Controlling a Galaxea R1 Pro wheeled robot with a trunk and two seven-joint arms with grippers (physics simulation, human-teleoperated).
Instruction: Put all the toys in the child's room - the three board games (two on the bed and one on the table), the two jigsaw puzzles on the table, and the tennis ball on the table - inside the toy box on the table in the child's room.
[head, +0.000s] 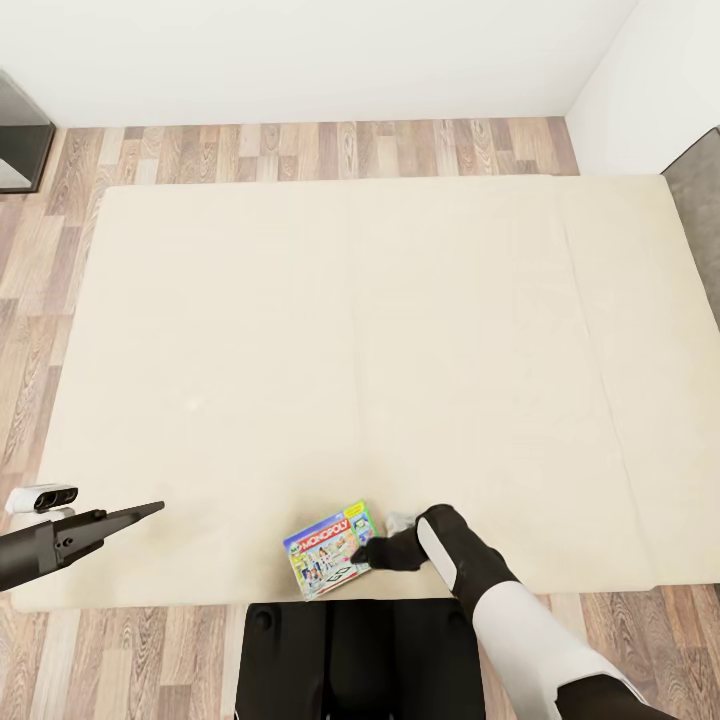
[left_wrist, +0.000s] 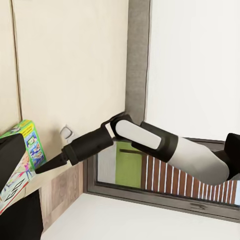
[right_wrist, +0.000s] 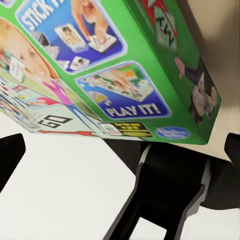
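Head view steeply down over the bed (head: 350, 330); right wrist view close on the Monopoly box (right_wrist: 125, 65), left one across at the right arm.

Home bedroom, wide cream bed (head: 380, 330), wood plank floor (head: 300, 150), plain white walls (head: 300, 50), board game (head: 328, 549) on the bed

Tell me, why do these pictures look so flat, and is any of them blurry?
Head view: even, soft light, hardly a shadow on the bed, all sharp. Right wrist view: the Monopoly box sits so close that its print looks soft and stretched. Left wrist view: crisp, no glare.
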